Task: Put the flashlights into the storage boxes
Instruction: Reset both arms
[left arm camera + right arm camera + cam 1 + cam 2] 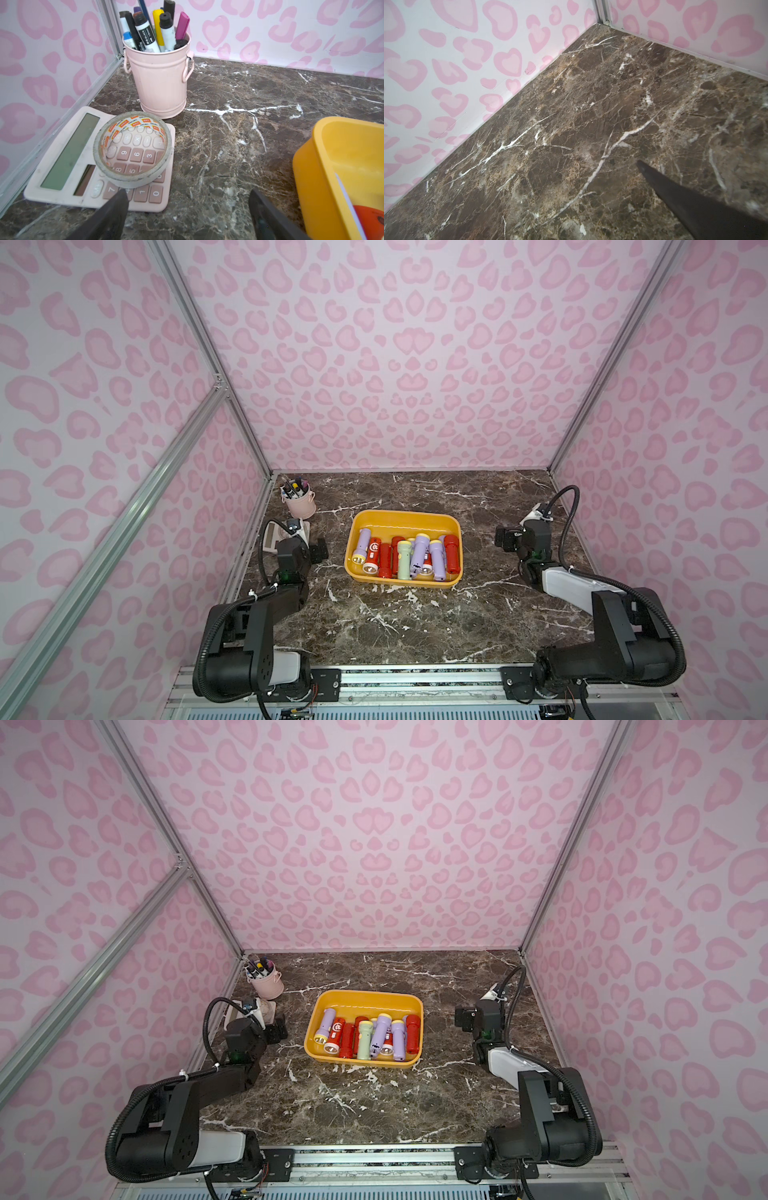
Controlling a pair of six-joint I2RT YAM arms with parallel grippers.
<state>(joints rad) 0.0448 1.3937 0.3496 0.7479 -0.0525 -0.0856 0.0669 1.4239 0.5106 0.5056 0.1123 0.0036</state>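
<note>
At the middle of the table (415, 622): the yellow tray (405, 515), with all the flashlights (419, 553) in view lying inside it, packed side by side and partly overlapping toward its near wall
Loose flashlights: none visible on the table in both top views
Left gripper (188, 195): jaws spread wide and empty, low over bare table between the calculator (68, 158) and the tray's wall
Right gripper (503, 540): jaws apart, nothing between them, over bare table well apart from the tray on its other side
Bystanders: a roll of tape (133, 181) resting on the calculator, a pink pen cup (162, 83) just behind; none belongs to the task
Step in hand: judged to be the close of the task, both arms standing clear of the tray
Next move: probably none beyond a check that none of the flashlights hangs over the rim; any further reach by the left arm would need to keep off the tape and calculator
</note>
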